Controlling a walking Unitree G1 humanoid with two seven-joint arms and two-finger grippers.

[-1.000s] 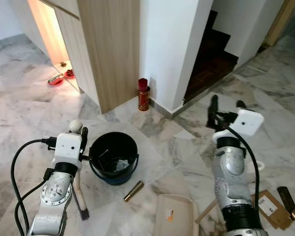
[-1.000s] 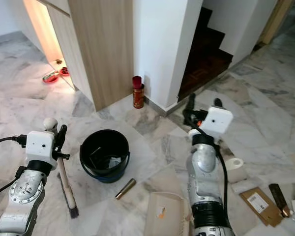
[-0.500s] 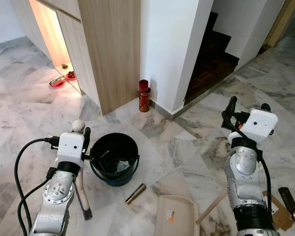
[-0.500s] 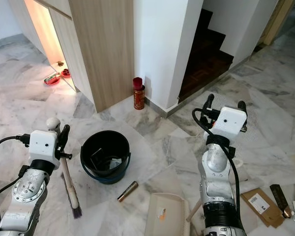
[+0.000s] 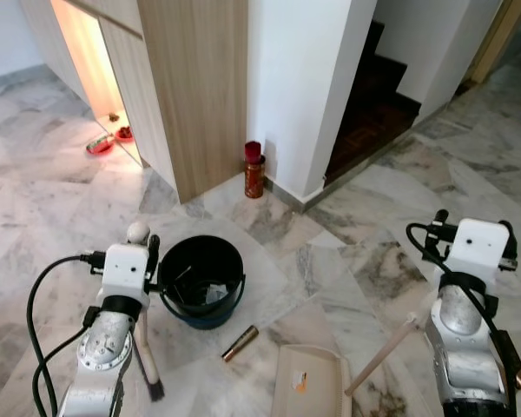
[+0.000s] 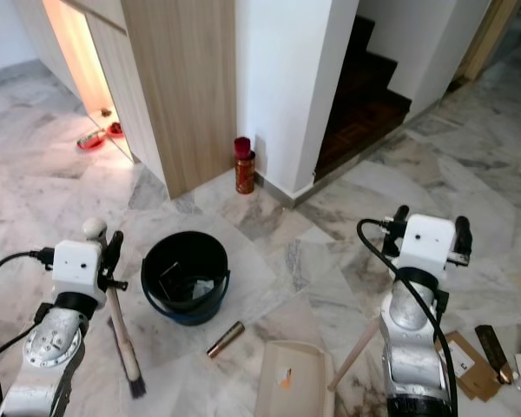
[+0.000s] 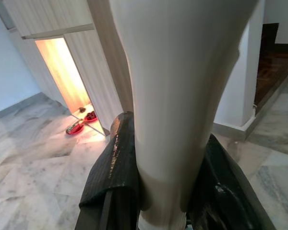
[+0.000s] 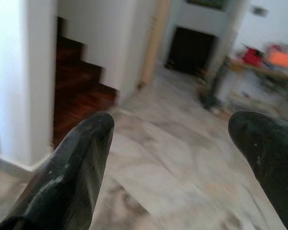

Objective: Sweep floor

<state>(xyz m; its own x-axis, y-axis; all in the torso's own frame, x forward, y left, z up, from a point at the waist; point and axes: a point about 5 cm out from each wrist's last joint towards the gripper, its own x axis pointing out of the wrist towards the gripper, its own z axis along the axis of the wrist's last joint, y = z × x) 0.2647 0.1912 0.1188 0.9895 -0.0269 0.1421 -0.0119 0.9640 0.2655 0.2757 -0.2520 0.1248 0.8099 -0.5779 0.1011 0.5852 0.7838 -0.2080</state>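
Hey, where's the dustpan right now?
In the left eye view the beige dustpan lies on the marble floor low in the middle, between the robot's arms, just right of the small brown tube and below the black bucket.

There is one black bucket [image 5: 201, 280], one brush [image 5: 145, 334], one dustpan [image 5: 307, 380], one red can [image 5: 254, 168], one little tube [image 5: 240, 342] and two red bowls [image 5: 108, 140].

No text is legible; the white label on the flat cardboard piece [image 6: 464, 357] is too small to read.
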